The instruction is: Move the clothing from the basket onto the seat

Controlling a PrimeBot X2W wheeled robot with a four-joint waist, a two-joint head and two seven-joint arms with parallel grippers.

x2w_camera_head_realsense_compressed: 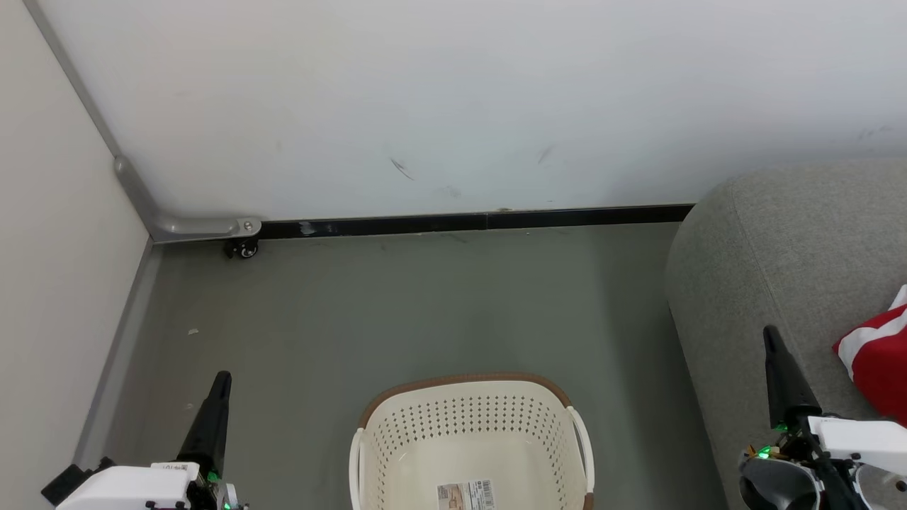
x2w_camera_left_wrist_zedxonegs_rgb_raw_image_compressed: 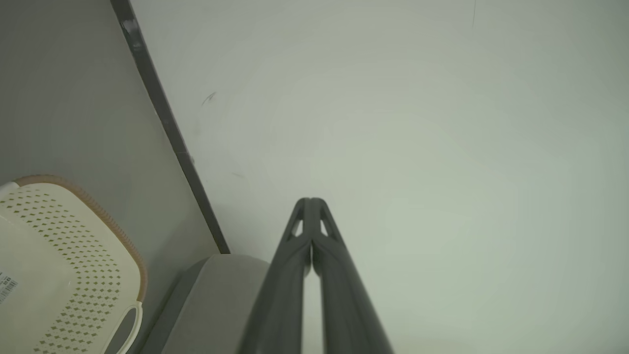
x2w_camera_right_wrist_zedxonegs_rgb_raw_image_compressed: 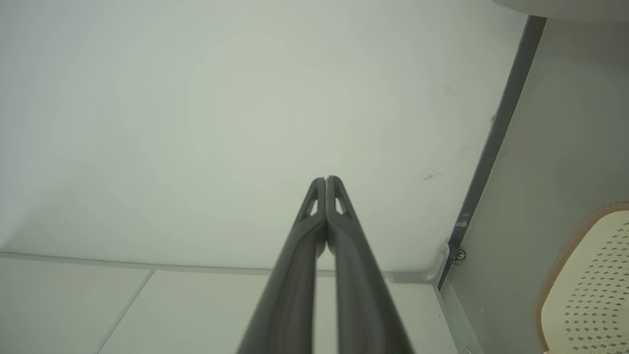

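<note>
The cream basket [x2w_camera_head_realsense_compressed: 468,425] with its brown rim stands on the floor at the bottom centre, with only a barcode sticker [x2w_camera_head_realsense_compressed: 465,495] on its bottom; its rim also appears in the left wrist view [x2w_camera_left_wrist_zedxonegs_rgb_raw_image_compressed: 98,216] and the right wrist view [x2w_camera_right_wrist_zedxonegs_rgb_raw_image_compressed: 565,255]. Red and white clothing [x2w_camera_head_realsense_compressed: 877,354] lies on the grey seat [x2w_camera_head_realsense_compressed: 779,241] at the right edge. My left gripper [x2w_camera_head_realsense_compressed: 222,377] is shut and empty at the lower left, its fingertips [x2w_camera_left_wrist_zedxonegs_rgb_raw_image_compressed: 311,200] pressed together. My right gripper [x2w_camera_head_realsense_compressed: 768,331] is shut and empty beside the seat's near edge, fingertips [x2w_camera_right_wrist_zedxonegs_rgb_raw_image_compressed: 326,179] touching.
A white wall [x2w_camera_head_realsense_compressed: 453,106] with a black baseboard [x2w_camera_head_realsense_compressed: 468,221] runs across the back. A grey bracket with a small caster [x2w_camera_head_realsense_compressed: 242,248] sits in the left corner. A pale side panel [x2w_camera_head_realsense_compressed: 49,248] bounds the left. Grey floor [x2w_camera_head_realsense_compressed: 425,304] lies between basket and wall.
</note>
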